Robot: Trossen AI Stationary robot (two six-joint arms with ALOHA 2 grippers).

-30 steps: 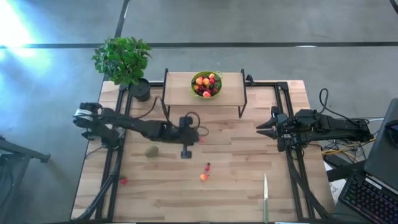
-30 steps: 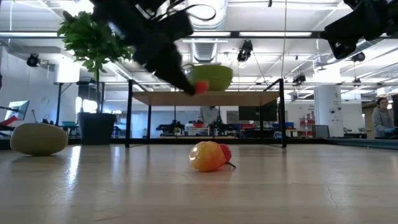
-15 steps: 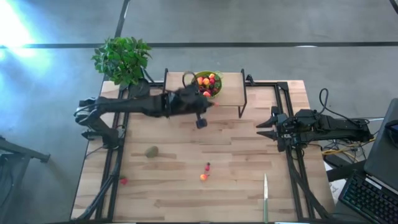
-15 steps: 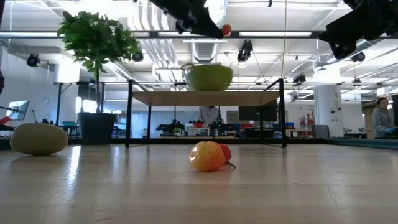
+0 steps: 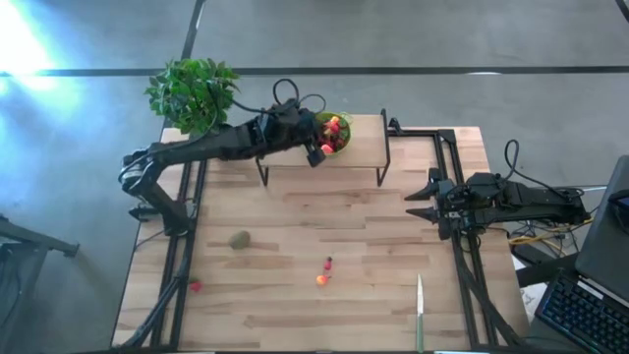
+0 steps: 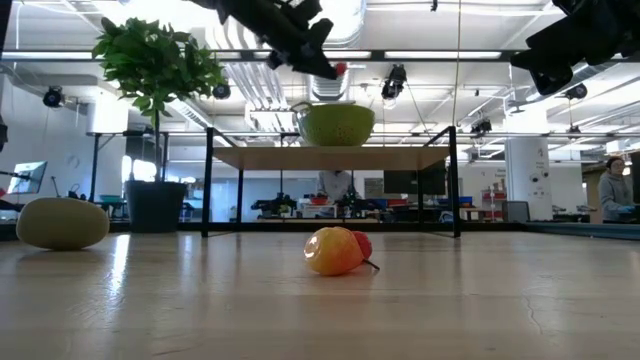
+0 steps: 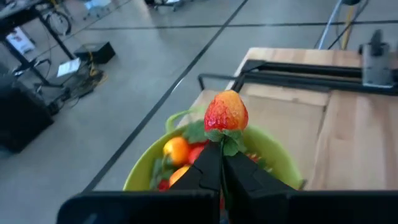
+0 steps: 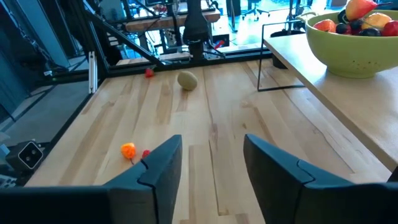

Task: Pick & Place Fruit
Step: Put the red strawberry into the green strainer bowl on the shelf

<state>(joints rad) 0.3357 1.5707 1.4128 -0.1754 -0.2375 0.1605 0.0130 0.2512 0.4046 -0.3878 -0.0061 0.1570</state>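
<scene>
Left gripper (image 7: 221,163) pinched on a strawberry (image 7: 226,113) above the green bowl (image 7: 277,163); right gripper (image 8: 211,163) parted, empty. Kiwi (image 5: 239,238), peach (image 5: 321,279), 2 red berries left.

Red strawberry (image 7: 226,112), lime-green bowl (image 7: 277,151), brown kiwi (image 5: 239,239), green-handled knife (image 5: 420,329).

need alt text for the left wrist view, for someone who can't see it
The left end effector, fingers shut, holds a red strawberry by its green leafy top, right above a lime-green bowl of red and orange fruit. The bowl sits on a light wooden shelf, with grey floor beyond.
</scene>
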